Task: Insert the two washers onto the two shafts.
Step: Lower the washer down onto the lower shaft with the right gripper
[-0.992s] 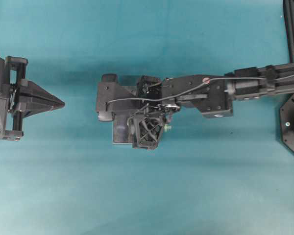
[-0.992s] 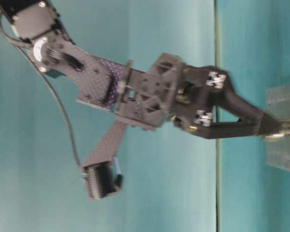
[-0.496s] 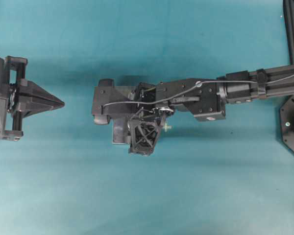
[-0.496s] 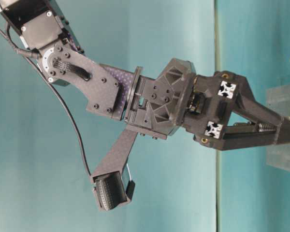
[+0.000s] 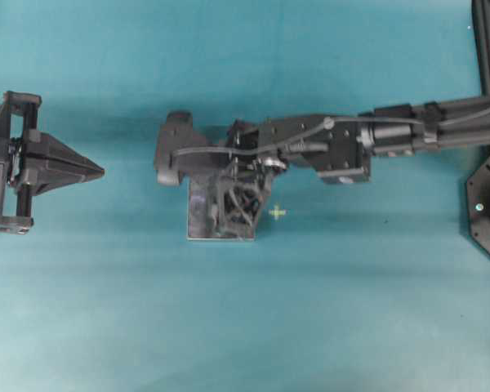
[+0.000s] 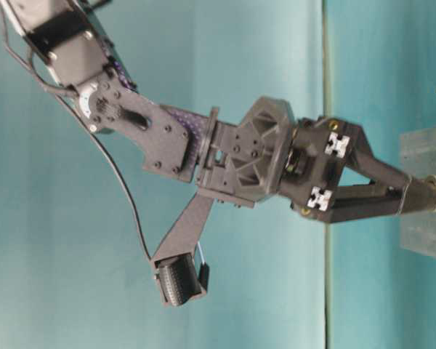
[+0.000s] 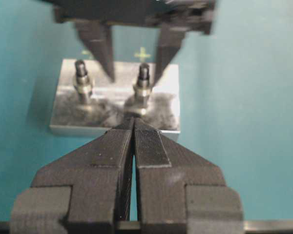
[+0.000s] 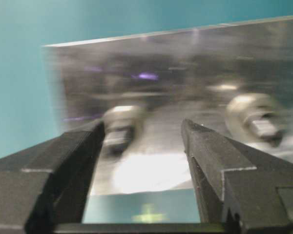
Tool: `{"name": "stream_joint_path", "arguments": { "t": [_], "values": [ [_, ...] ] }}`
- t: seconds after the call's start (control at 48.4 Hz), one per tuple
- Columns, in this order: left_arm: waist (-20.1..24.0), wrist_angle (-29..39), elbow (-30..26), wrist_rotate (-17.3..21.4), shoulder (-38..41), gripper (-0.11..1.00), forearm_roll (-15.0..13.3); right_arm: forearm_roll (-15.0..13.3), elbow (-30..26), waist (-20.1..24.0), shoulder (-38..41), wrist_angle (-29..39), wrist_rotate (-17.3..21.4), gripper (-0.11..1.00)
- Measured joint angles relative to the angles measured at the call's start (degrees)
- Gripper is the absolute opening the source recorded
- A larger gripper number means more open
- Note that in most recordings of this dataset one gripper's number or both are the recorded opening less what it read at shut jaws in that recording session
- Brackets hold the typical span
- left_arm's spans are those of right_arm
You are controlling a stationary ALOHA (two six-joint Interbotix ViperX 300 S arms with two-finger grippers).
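Right pincer (image 8: 141, 141) spread wide and empty over the metal block (image 7: 63, 117), straddling the shaft (image 7: 143, 80) whose washer (image 7: 142, 92) looks seated at its base; best lifted straight up, left pincer (image 7: 133, 124) pressed shut nearby.

No words, brands or numbers can be read anywhere; the only signs are two small yellow-green marks on the teal tabletop (image 5: 351, 310) and black-and-white patterned markers on the right pincer.
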Motion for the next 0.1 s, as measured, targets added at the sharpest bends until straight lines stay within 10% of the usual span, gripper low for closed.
{"name": "stream_joint_path", "arguments": {
  "t": [0.103],
  "values": [
    [0.00,0.09,0.00,0.00,0.09,0.00,0.00,-0.26,-0.18,1.05,0.18,0.26,0.00,0.67]
  ]
}}
